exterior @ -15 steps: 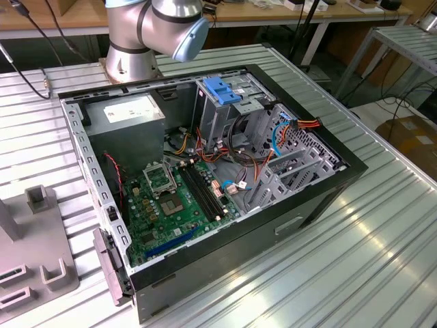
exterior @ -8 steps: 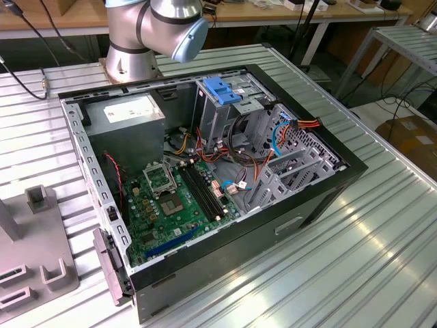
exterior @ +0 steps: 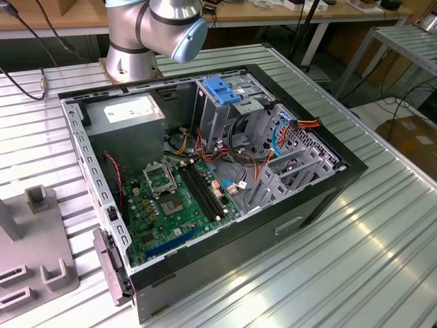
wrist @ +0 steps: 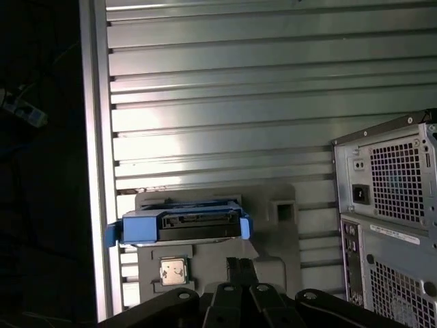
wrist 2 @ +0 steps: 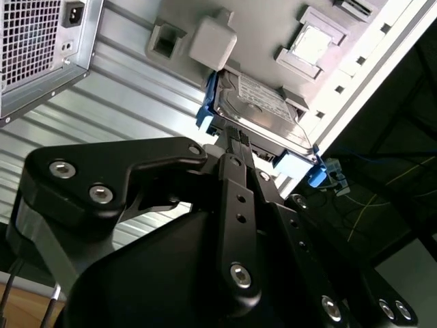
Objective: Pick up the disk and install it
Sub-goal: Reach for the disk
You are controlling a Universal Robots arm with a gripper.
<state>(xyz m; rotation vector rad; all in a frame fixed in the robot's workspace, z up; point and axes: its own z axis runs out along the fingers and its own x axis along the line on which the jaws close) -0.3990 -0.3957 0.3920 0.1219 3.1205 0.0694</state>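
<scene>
The gripper (wrist 2: 237, 134), closed and empty, is hovering well above the disk (wrist 2: 263, 107) and is not risking knocking it askew on its grey holder (wrist: 271, 240).

A ribbed metal table (exterior: 355, 239) gleams under bright light (a wooden workbench (exterior: 259, 17) stands behind).

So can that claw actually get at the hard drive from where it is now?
Probably yes. In both wrist views the claw sits well above the disk, which rests on its grey holder with nothing between them.
</scene>
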